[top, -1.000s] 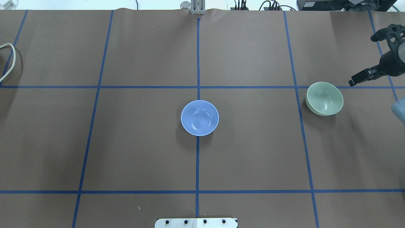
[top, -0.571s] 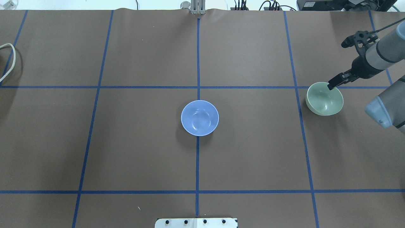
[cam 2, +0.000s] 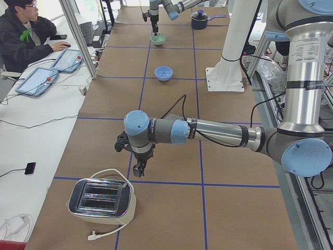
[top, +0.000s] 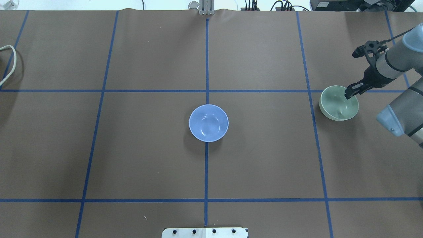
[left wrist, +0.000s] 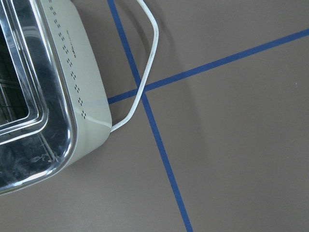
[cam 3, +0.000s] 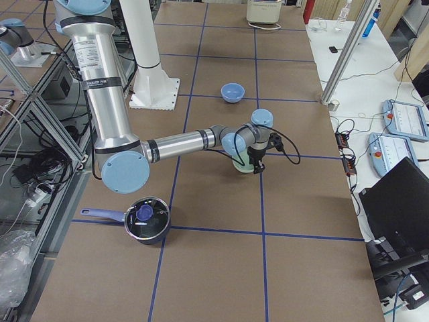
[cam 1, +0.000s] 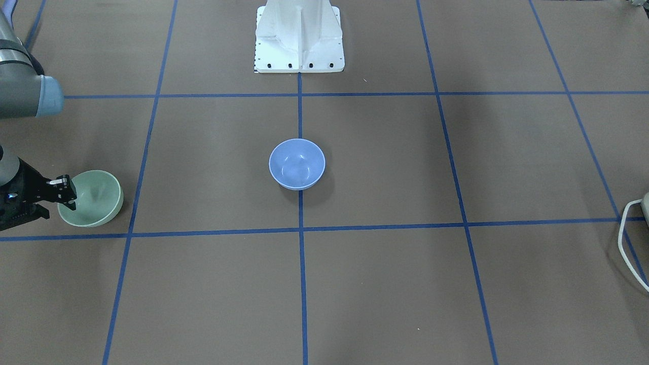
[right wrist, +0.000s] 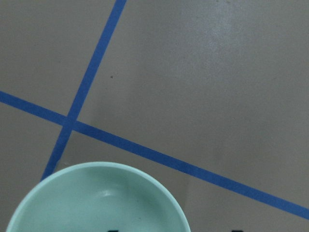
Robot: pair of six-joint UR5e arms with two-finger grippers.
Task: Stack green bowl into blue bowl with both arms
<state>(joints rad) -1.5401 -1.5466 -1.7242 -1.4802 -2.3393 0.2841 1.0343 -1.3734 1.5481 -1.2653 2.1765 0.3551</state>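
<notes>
The green bowl [top: 338, 103] stands upright on the table's right side, and also shows in the front view [cam 1: 91, 197] and at the bottom of the right wrist view [right wrist: 96, 203]. My right gripper [top: 351, 92] is open at the bowl's far right rim, one finger inside the bowl and one outside [cam 1: 65, 192]. The blue bowl [top: 208, 123] stands empty at the table's centre [cam 1: 297, 163]. My left gripper [cam 2: 139, 169] shows only in the left side view, far from both bowls and pointing down beside a toaster. I cannot tell whether it is open or shut.
A chrome toaster [cam 2: 101, 203] with a white cable [top: 10, 62] sits at the table's left end, also in the left wrist view [left wrist: 38, 96]. A black pot [cam 3: 147, 218] stands at the right end. The white base mount [cam 1: 299, 38] is at the robot's edge.
My right arm has come in from the right edge, and its gripper has moved over to the green bowl's rim and lowered there. Neither bowl has moved.
</notes>
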